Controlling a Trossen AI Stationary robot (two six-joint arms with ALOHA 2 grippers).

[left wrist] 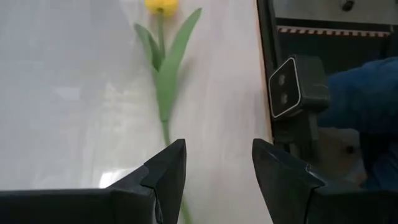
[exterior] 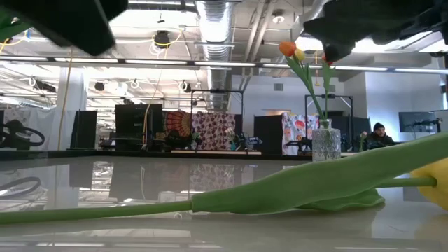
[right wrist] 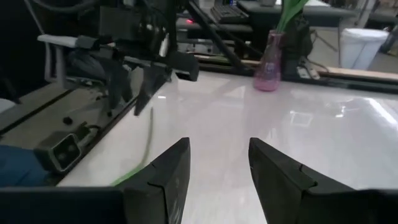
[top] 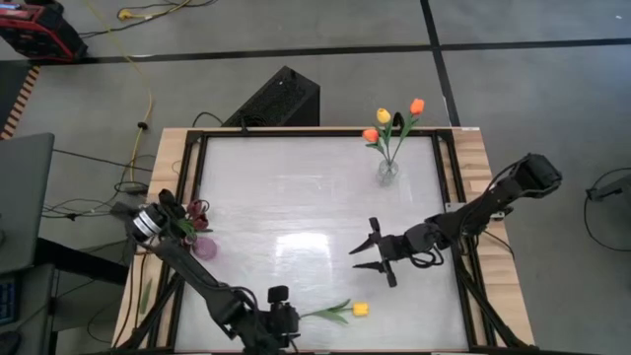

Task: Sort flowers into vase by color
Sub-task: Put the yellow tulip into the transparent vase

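My left gripper [top: 288, 318] is at the near edge of the table [top: 296, 197], and its fingers [left wrist: 168, 171] are apart, above the thin stem end of a yellow tulip [top: 340, 311]. The jaws do not press the stem; they hold nothing. This tulip lies flat on the table, its yellow head [top: 361, 309] pointing away from my left gripper, its long green leaf [left wrist: 169, 74] spread beside the stem. In the low view the same tulip [exterior: 294, 189] lies across the foreground, close to the camera.

My right gripper [top: 373, 251] is over the middle-right part of the table, with its fingers [right wrist: 168, 171] wide apart and nothing between them. It is well apart from the lying tulip.

At the far side of the table stands a clear glass vase [top: 387, 172] with three tulips [top: 394, 123] in it, one yellow and two orange. At the left edge stands a pink vase [top: 204, 246] with dark red tulips [top: 195, 212]. In the right wrist view the pink vase [right wrist: 269, 62] is to the right of my left arm.
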